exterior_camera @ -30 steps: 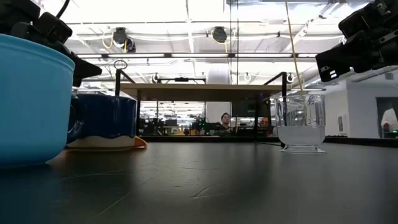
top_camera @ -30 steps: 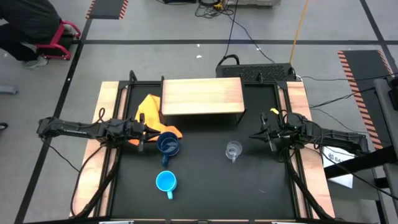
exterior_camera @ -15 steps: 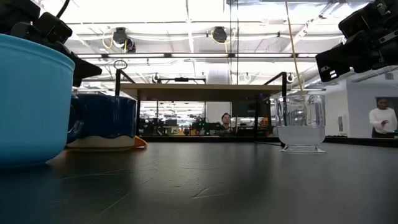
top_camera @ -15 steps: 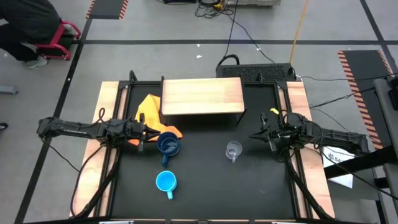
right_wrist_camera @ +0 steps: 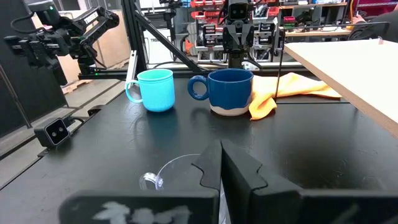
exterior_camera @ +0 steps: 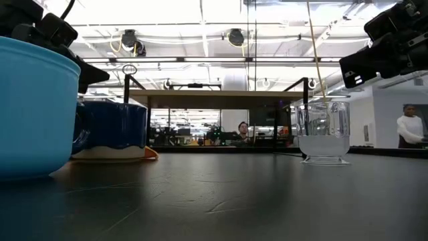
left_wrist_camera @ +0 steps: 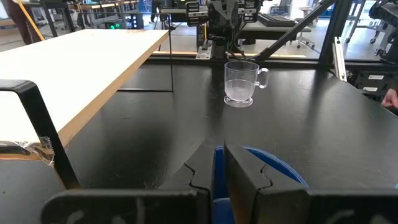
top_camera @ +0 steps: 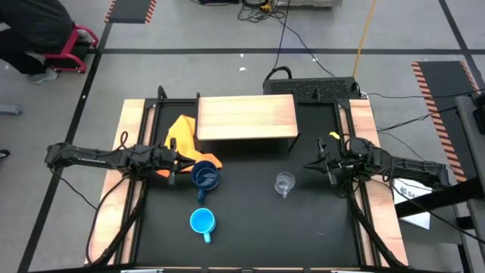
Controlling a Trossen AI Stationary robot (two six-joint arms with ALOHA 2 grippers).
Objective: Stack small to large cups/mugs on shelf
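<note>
Fingers of the left gripper (top_camera: 184, 167) are closed on nothing beside the dark blue mug (top_camera: 204, 176), as the left wrist view shows with the blue edge beyond the two dark tips (left_wrist_camera: 239, 174). That mug stands on the black table (top_camera: 250, 220) just in front of the shelf (top_camera: 246, 117), touching the edge of the yellow cloth (top_camera: 184, 136) that lies beside the shelf's left end. Nothing can be seen inside it, and the light blue mug (top_camera: 201, 221), standing nearer the table's front edge with its handle pointing forward, also looks empty. Over on the right, the right gripper (top_camera: 319, 162) hangs above the table with its fingers clenched together on nothing, just beside the glass cup (top_camera: 284, 183). That cup stands upright and apart from the two mugs, in front of the shelf's right half, clear through with nothing in it. All three are on the tabletop; the wooden board of the shelf carries none of them. Far back in the room, a person (exterior_camera: 409, 128) shows at the right edge of the low view.
</note>
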